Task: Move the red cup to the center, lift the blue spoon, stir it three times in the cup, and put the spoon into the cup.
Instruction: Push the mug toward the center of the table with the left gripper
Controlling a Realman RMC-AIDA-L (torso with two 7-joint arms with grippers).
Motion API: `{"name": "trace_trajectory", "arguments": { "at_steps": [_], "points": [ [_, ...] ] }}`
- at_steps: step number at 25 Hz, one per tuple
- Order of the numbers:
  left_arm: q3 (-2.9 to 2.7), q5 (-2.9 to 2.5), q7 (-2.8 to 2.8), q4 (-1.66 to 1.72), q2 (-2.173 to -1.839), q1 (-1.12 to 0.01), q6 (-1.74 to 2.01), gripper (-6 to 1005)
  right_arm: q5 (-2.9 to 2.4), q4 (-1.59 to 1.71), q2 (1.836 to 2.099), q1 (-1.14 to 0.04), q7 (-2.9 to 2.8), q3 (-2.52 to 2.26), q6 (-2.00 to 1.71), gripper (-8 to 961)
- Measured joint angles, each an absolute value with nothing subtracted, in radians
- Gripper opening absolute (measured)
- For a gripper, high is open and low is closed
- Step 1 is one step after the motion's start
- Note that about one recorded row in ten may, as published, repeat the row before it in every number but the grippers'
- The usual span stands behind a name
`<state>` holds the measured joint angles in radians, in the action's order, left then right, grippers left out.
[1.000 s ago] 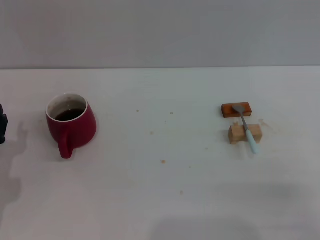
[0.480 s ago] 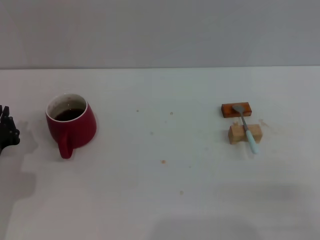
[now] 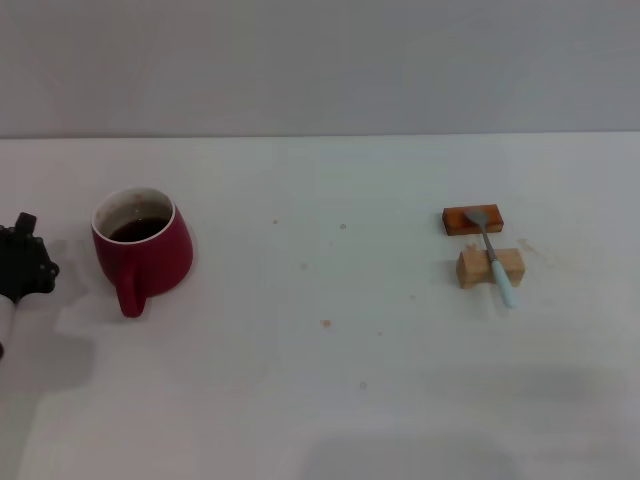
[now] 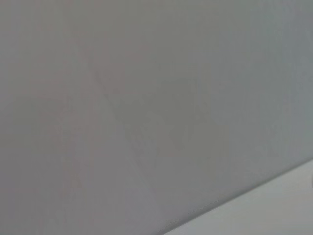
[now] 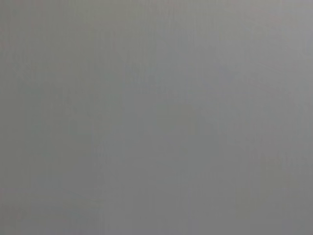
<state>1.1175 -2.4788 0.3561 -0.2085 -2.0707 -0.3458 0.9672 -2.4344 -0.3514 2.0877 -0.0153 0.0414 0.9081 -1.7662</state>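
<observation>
While its handle faces the camera, the red cup (image 3: 142, 250) holds dark liquid.

The head view looks forward and down on the table (image 3: 330, 400) from above. Both wrist views face blank grey wall; the left shares a table corner (image 4: 274, 210) at lower right.

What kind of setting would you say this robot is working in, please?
Probably a lab test bench rather than a kitchen: a bare white table against a plain grey wall, holding only the red cup and the blue spoon propped across two small wooden blocks. The left gripper sits at the table's left edge.
</observation>
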Motion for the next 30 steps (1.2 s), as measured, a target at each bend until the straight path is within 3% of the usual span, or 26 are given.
{"name": "trace_trajectory", "arguments": {
  "at_steps": [30],
  "points": [
    [1.004, -2.544, 0.459, -0.207, -2.072, -0.395, 0.921, 1, -2.438, -0.347, 2.087, -0.05, 0.017, 0.894, -1.767, 715]
  ]
}}
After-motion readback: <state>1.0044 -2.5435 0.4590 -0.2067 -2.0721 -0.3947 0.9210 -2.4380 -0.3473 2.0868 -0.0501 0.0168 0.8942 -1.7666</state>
